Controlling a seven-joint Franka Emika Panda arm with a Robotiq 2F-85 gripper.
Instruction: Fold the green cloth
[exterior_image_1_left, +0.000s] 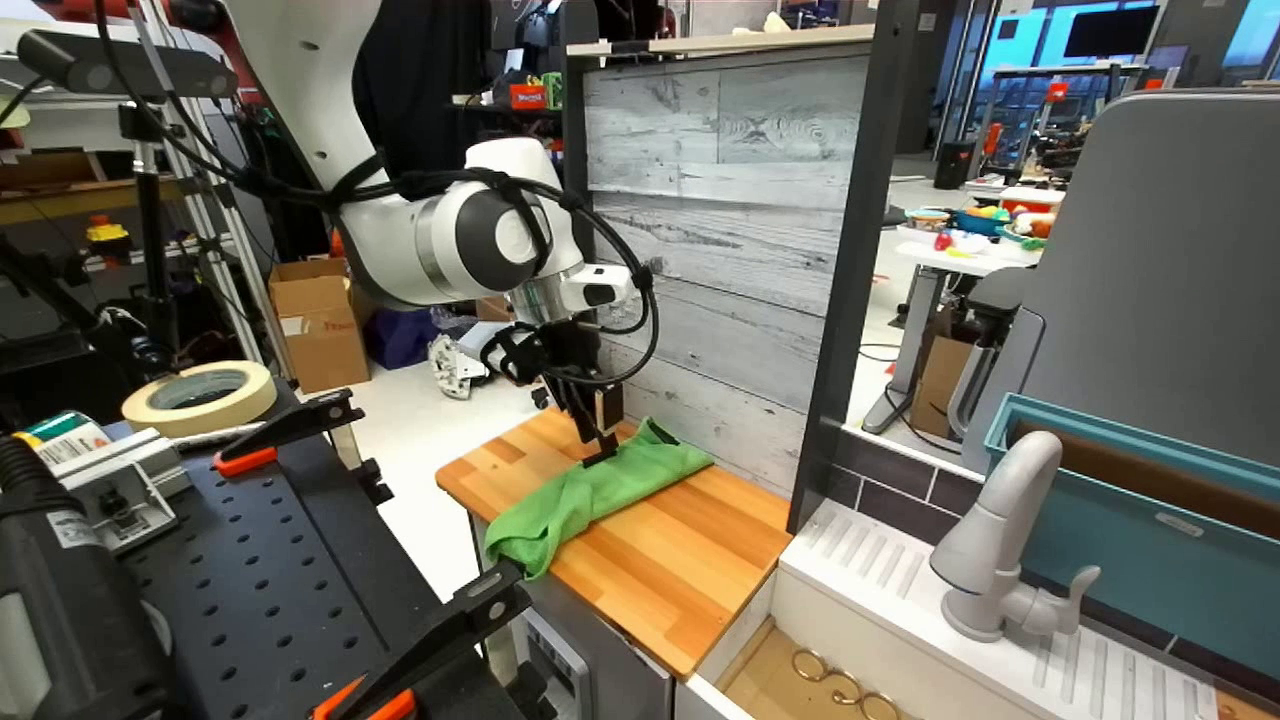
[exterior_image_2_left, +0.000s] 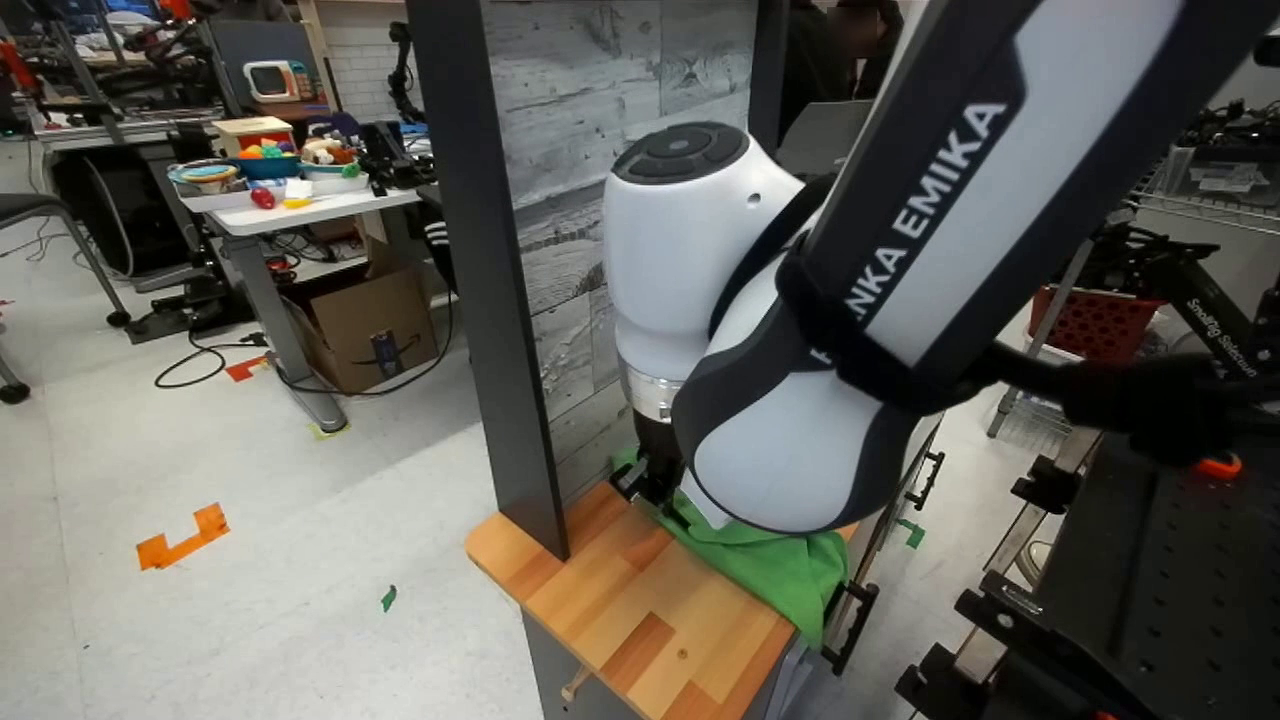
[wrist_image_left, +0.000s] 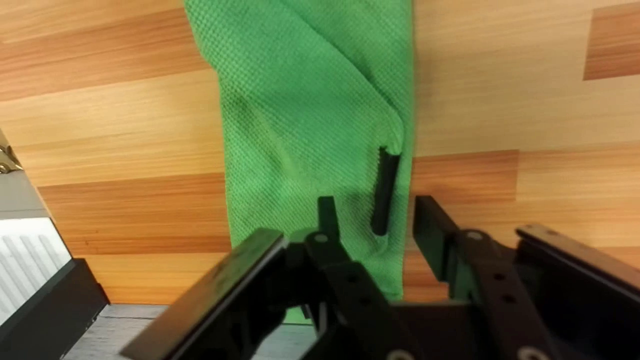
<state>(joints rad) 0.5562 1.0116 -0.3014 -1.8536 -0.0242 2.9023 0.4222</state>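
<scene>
The green cloth (exterior_image_1_left: 590, 505) lies as a long, wrinkled strip of overlapping layers on the wooden tabletop (exterior_image_1_left: 660, 560). One end hangs over the tabletop's edge, and this also shows in an exterior view (exterior_image_2_left: 785, 565). The other end reaches the wood-panel wall. In the wrist view the cloth (wrist_image_left: 295, 115) has a diagonal fold edge and a dark strip (wrist_image_left: 385, 192) near its right side. My gripper (wrist_image_left: 376, 200) is open and empty. Its left finger is over the cloth and its right finger is past the cloth's right edge. In an exterior view the gripper (exterior_image_1_left: 600, 455) points down at the cloth.
The grey wood-panel wall (exterior_image_1_left: 720, 220) stands along the tabletop's back. A sink with a grey faucet (exterior_image_1_left: 995, 550) adjoins the tabletop. A black perforated table (exterior_image_1_left: 260, 570) with clamps and tape stands close on the opposite side.
</scene>
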